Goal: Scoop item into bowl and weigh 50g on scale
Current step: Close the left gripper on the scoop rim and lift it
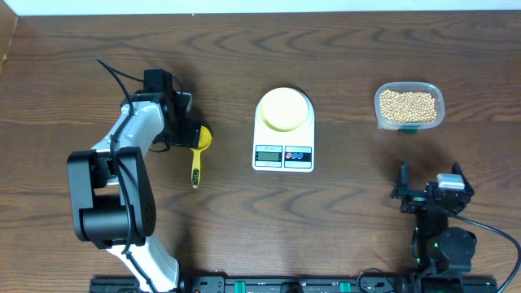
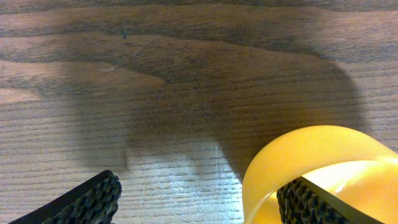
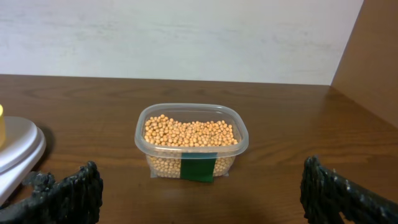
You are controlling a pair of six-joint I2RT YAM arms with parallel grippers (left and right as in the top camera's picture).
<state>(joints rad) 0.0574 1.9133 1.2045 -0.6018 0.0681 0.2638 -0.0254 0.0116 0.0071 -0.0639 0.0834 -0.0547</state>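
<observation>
The pale yellow bowl [image 1: 284, 108] sits on the white scale [image 1: 283, 155] at the table's middle. The tan beans [image 1: 409, 104] fill a clear plastic container [image 3: 191, 140] at the back right. A bright yellow scoop [image 1: 197, 155] lies left of the scale, handle toward the front. My left gripper [image 2: 199, 202] is open and low at the scoop's cup [image 2: 311, 155]; one finger [image 2: 311, 202] is inside the cup and the other [image 2: 93, 199] is on the wood outside it. My right gripper [image 3: 202, 199] stands wide open, facing the container from well short of it, holding nothing.
The scale's rim [image 3: 18, 149] shows at the left edge of the right wrist view. A strip of green tape [image 3: 199, 169] marks the container's front. The table's back edge meets a white wall. Bare wood lies between the scale and the container.
</observation>
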